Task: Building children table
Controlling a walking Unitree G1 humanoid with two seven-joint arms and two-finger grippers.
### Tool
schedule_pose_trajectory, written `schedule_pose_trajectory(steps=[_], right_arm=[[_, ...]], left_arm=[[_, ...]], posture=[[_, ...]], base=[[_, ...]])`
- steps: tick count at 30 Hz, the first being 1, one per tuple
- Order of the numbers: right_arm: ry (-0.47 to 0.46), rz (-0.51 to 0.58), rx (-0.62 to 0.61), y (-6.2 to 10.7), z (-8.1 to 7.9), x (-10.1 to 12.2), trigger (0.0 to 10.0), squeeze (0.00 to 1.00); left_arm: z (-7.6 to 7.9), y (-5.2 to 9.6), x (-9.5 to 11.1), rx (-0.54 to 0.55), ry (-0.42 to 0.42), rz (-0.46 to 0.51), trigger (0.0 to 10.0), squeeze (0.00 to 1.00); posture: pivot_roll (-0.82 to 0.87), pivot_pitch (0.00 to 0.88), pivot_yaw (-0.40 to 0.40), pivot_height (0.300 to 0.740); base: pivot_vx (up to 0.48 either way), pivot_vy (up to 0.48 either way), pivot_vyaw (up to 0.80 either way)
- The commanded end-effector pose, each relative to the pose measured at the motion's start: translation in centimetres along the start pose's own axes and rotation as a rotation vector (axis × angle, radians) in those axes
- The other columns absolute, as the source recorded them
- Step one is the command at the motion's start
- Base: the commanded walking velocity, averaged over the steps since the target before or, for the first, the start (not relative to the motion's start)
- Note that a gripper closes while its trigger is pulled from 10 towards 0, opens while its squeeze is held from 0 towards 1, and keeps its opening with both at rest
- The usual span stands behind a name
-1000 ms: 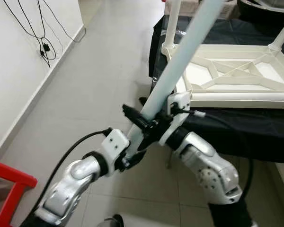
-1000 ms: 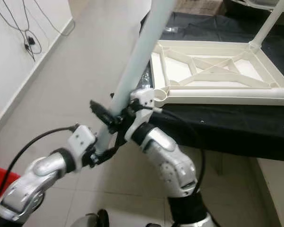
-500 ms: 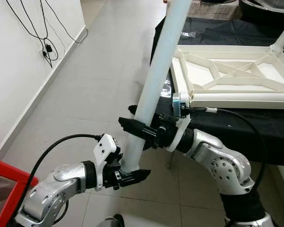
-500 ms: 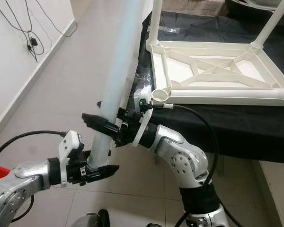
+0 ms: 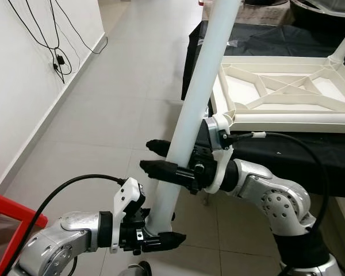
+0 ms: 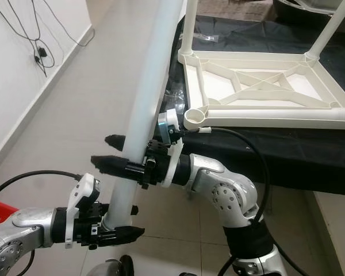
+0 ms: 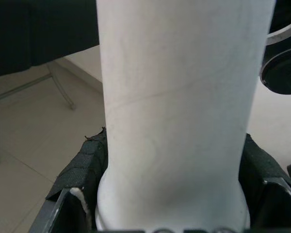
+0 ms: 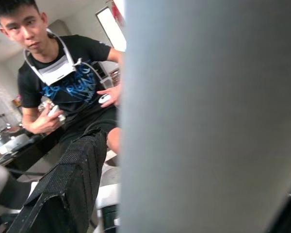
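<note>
A: Both grippers, as we read them, are closed on one white table leg [image 5: 196,98]. Our left gripper [image 5: 161,233] clamps its lower end, low over the tiled floor [image 5: 115,109]; our right gripper [image 5: 164,164] grips it higher up, fingers [image 5: 161,168] on either side of the tube.

B: How does the leg stand?

A: Nearly upright, leaning slightly so that its top runs out of frame above the near-left corner of the table frame [image 5: 287,95]. In the left wrist view the leg's flared end [image 7: 172,194] sits between the padded fingers [image 7: 85,165].

B: And the table frame?

A: We see it lying upside down on a black-draped surface [image 5: 310,152], ribs upward. An open round socket [image 6: 195,118] shows at its near-left corner, just beside the right wrist. Two fitted legs [image 6: 190,26] rise from its far corners.

B: Anything else?

A: A red object [image 5: 6,215] at the left edge, cables [image 5: 52,34] on the wall, and, in the right wrist view, a seated person [image 8: 63,87] in a black shirt.
</note>
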State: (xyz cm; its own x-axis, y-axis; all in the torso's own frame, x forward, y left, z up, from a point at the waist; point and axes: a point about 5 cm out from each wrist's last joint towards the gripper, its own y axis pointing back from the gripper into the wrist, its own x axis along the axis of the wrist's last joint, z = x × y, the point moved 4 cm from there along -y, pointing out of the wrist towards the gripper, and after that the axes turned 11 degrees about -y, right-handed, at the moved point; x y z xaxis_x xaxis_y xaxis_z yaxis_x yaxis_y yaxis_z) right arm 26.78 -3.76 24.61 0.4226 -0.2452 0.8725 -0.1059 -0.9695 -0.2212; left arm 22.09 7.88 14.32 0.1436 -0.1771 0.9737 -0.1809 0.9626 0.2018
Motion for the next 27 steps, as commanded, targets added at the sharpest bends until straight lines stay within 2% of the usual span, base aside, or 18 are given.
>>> schedule_pose_trajectory(steps=[1,15,16,17,18,27], right_arm=[[-0.009,-0.031,0.062,-0.49,-1.07,-0.34,10.0,0.0],[-0.018,-0.053,0.091,-0.79,-1.68,-0.78,10.0,0.0],[-0.018,-0.05,0.088,-0.79,-1.63,-0.79,0.8,0.0],[-0.018,-0.05,0.088,-0.79,-1.63,-0.79,0.8,0.0],[-0.02,-0.05,0.087,-0.77,-1.61,-0.81,0.0,0.0],[-0.011,-0.053,0.082,-0.72,-1.53,-0.9,0.0,0.0]], left_arm=[[0.49,0.03,0.11,-0.031,-0.001,-0.01,10.0,0.0],[0.79,0.05,-0.06,-0.043,0.022,-0.014,10.0,0.0],[0.81,0.02,-0.05,-0.044,0.023,-0.013,10.0,0.0],[0.81,0.02,-0.05,-0.044,0.023,-0.013,10.0,0.0],[0.84,0.01,-0.05,-0.045,0.025,-0.012,10.0,0.0],[1.0,0.04,-0.2,-0.052,0.038,-0.015,10.0,0.0]], posture=[[0.1,0.211,-0.011,0.74],[0.1,0.217,-0.01,0.74],[0.1,0.217,-0.009,0.74],[0.1,0.217,-0.009,0.74],[0.1,0.217,-0.009,0.74],[0.1,0.216,-0.011,0.74]], base=[[0.0,0.0,0.0],[0.0,0.0,0.0],[0.0,0.0,0.0],[0.0,0.0,0.0],[0.0,0.0,0.0],[0.0,0.0,0.0]])
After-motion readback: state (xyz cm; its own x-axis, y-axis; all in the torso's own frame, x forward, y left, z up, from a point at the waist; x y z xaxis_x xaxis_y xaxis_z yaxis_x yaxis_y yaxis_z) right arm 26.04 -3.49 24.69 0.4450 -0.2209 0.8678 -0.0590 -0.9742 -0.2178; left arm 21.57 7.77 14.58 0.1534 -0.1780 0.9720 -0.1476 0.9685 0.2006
